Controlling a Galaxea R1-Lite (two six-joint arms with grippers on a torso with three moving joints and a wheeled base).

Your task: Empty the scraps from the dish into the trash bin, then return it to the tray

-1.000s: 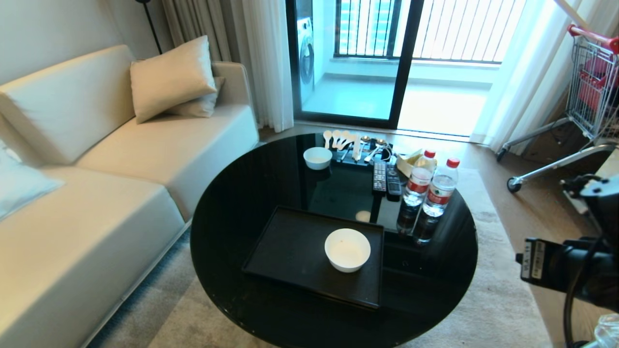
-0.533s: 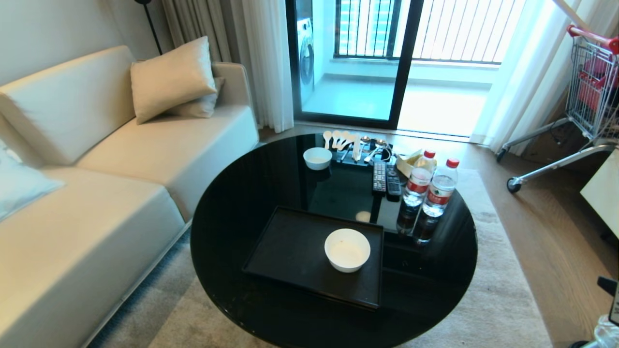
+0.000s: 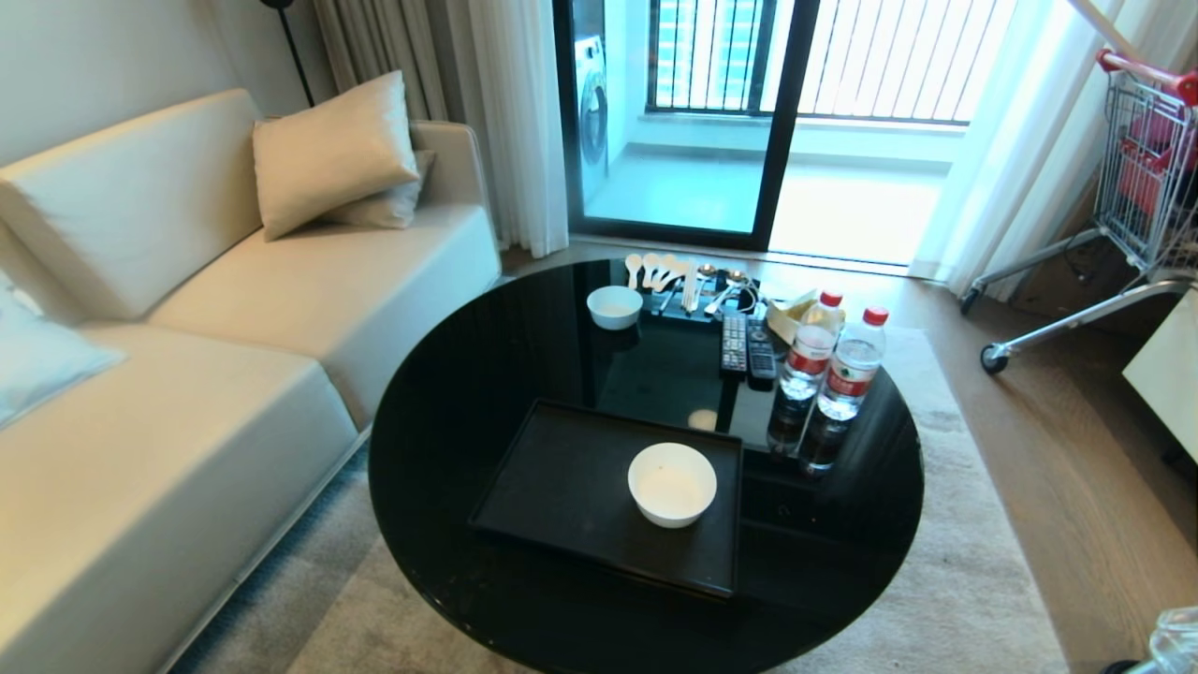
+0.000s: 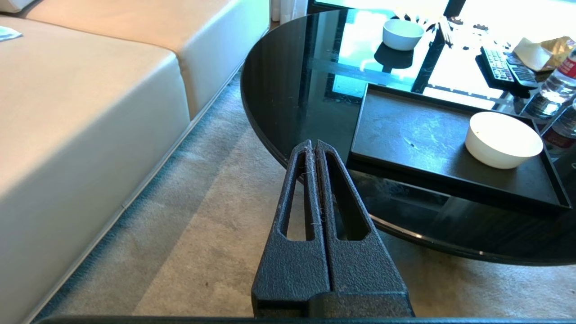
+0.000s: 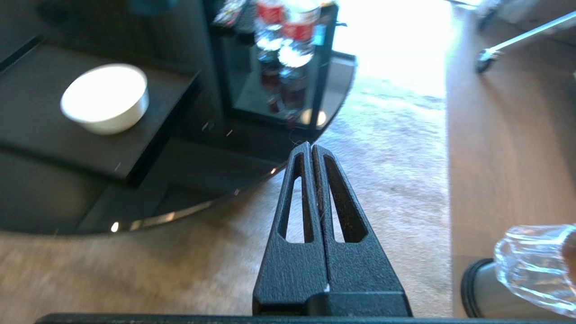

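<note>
Standing by the round black glass table (image 3: 487,374), the biggest thing I see beside it is the cream sofa (image 3: 187,374) along its left, with a pale rug (image 3: 973,580) under the table and a red-handled shopping cart (image 3: 1146,159) well off past its far right. On the table's near part lies the tray (image 3: 562,487), flat and black. The dish (image 3: 672,483) sits upright on the tray, toward its right end, and its inside looks bare white; I cannot make out any scraps in it. Two water bottles (image 3: 833,360) with red caps stand side by side on the table, beyond the tray's right end. Two remote controls (image 3: 747,344) lie just left of the bottles, and a smaller white bowl (image 3: 615,305) rests near the table's far edge with spoons (image 3: 660,270) just behind it. The trash bin (image 5: 499,292) stands on the floor off the table's near right, its clear liner over the rim. The left gripper (image 4: 313,146) hangs off the table's near edge, fingers pressed together on nothing. The right gripper (image 5: 310,147) hangs off the table's near right edge, fingers likewise together and holding nothing.
</note>
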